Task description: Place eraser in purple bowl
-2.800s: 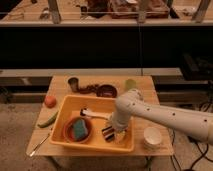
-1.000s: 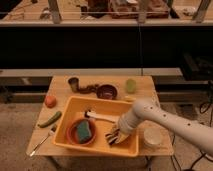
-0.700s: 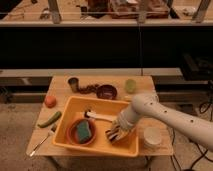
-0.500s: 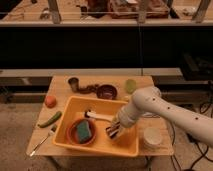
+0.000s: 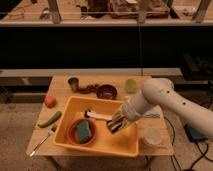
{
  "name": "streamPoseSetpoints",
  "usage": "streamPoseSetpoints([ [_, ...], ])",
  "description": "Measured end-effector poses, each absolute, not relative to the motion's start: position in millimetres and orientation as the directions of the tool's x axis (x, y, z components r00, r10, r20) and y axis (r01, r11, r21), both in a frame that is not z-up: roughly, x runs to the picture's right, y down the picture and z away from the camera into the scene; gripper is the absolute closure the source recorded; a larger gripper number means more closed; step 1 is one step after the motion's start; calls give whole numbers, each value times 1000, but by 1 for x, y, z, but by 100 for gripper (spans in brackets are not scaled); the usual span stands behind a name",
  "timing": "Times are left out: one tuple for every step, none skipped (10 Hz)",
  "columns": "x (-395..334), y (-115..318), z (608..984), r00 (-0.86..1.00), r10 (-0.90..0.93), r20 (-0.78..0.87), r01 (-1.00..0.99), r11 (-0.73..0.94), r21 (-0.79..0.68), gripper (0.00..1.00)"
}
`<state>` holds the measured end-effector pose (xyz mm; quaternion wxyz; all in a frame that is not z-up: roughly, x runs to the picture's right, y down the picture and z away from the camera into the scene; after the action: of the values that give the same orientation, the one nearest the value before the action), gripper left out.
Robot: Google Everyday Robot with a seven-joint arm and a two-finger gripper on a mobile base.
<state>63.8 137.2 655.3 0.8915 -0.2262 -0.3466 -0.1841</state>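
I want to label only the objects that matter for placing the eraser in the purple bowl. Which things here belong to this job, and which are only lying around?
Belongs to the job:
eraser, held in the shut end effector over the yellow tub; purple bowl behind the tub.

Only lying about:
sponge in the orange-red bowl, white-handled brush, white bowl, green cup, dark cup.
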Motion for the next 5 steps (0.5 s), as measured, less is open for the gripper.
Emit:
streamPoseSetpoints([
  [65,134,647,681,-179,710,484,838,-253,100],
  [68,130,632,666,-196,720,483,849,-215,100],
  [71,127,617,656,-218,723,482,858,-178,100],
  [73,122,607,652,-237,720,484,862,-154,100],
  [76,115,599,654,-259,710,483,866,-129,100],
])
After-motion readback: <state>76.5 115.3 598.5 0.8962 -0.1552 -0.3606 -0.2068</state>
